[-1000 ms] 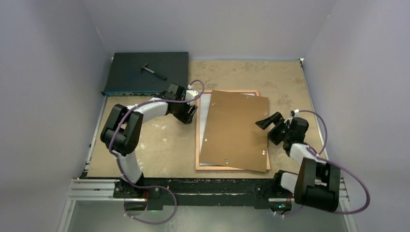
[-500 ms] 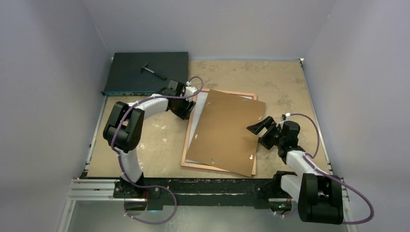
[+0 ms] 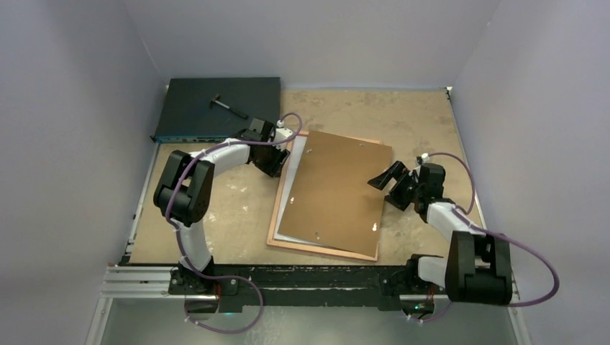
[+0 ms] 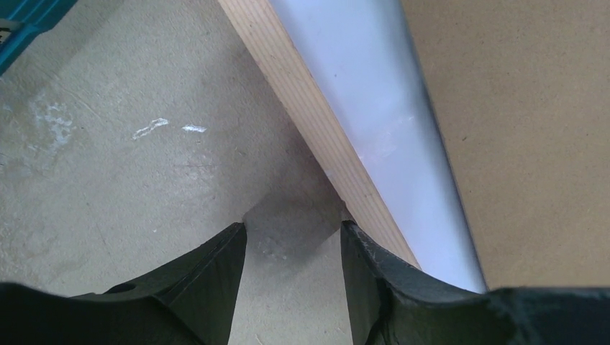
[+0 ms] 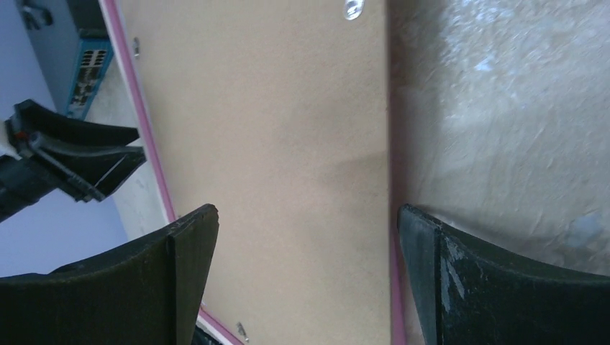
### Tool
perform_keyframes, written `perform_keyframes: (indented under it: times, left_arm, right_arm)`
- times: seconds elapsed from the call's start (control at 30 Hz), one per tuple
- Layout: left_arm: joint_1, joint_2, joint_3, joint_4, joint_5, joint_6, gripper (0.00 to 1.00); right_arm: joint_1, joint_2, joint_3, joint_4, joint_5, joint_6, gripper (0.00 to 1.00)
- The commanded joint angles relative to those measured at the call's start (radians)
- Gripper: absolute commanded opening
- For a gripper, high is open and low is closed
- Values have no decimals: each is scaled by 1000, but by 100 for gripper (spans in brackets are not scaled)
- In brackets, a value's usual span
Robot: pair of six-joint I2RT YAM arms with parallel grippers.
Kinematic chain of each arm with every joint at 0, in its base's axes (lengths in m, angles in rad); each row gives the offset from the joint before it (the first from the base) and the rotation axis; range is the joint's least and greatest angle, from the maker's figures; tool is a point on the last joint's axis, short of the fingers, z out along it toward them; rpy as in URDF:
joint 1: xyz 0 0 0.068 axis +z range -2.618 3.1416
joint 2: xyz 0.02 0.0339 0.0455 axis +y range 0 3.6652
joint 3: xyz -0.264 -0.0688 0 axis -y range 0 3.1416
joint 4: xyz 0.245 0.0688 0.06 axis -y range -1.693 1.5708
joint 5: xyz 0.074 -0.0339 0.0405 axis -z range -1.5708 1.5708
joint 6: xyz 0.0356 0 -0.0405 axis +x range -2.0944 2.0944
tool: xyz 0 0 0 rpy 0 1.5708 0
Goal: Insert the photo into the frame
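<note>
The frame (image 3: 316, 249) lies flat and skewed on the table, its pale wood side (image 4: 316, 122) and pink rim (image 5: 147, 136) showing. The photo (image 3: 291, 188) rests in it white side up (image 4: 381, 108), mostly hidden under the brown backing board (image 3: 334, 190). My left gripper (image 3: 277, 162) is open just outside the frame's far left corner, only bare table between its fingers (image 4: 293, 230), and one finger is close against the wood edge. My right gripper (image 3: 388, 188) stands wide open over the board's right edge (image 5: 308, 215), holding nothing.
A dark electronics box (image 3: 216, 108) with a small black tool (image 3: 229, 106) on it sits at the far left, close behind my left arm. Grey walls close in the table on three sides. Bare tabletop lies right of the frame and along the back.
The frame, photo and board have slid left together and turned askew. My right gripper followed leftward along the board's edge. My left gripper's fingers have narrowed a little.
</note>
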Motion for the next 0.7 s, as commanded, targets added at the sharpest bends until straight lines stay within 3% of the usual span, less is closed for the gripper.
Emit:
perform_keyframes:
  times: [0.0, 0.23, 0.4, 0.67]
  left_arm:
    - [23, -57, 13, -13, 52, 23, 49]
    - [34, -60, -7, -11, 55, 38, 47]
    - [34, -34, -18, 1, 50, 48, 44]
    - [30, -27, -89, 30, 51, 43, 39]
  right_arm:
    - [-15, 106, 64, 24, 2, -92, 94]
    - [-45, 167, 40, 127, -73, -73, 84]
    - [-62, 171, 28, 163, -123, -52, 66]
    - [-67, 71, 41, 100, -124, -67, 65]
